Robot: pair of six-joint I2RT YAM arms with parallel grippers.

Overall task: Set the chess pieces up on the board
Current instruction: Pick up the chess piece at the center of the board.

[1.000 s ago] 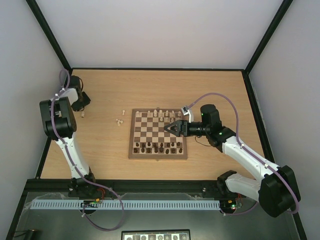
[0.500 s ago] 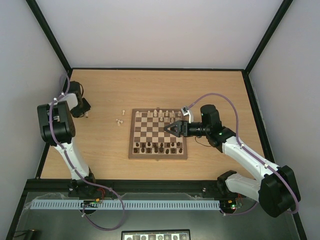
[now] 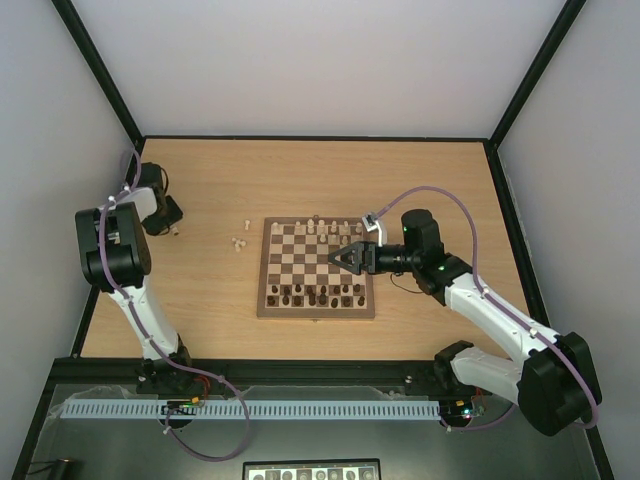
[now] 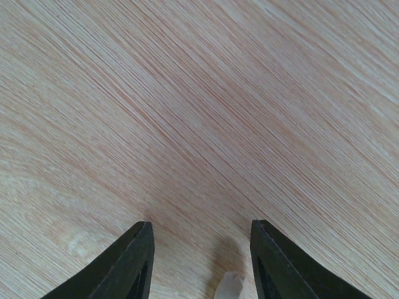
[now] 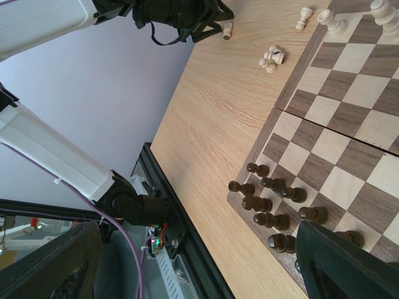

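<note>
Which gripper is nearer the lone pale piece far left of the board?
Left. The left gripper straddles the pale piece; the right gripper hangs over the board, well away.

A pale chess piece tip shows at the bottom edge between parted dark jaws over the wood-grain table.

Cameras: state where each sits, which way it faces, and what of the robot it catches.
Top: above and behind the bases, looking down on the table, board, left arm, right arm, left tool and right tool.
Left wrist: on the left arm, facing down at bare wood; its two fingers flank a pale piece.
Right wrist: low over the board, facing the left arm; its fingers fill the bottom corners.
Shared: top and right wrist both show the board, dark pieces and loose pale pieces.
</note>
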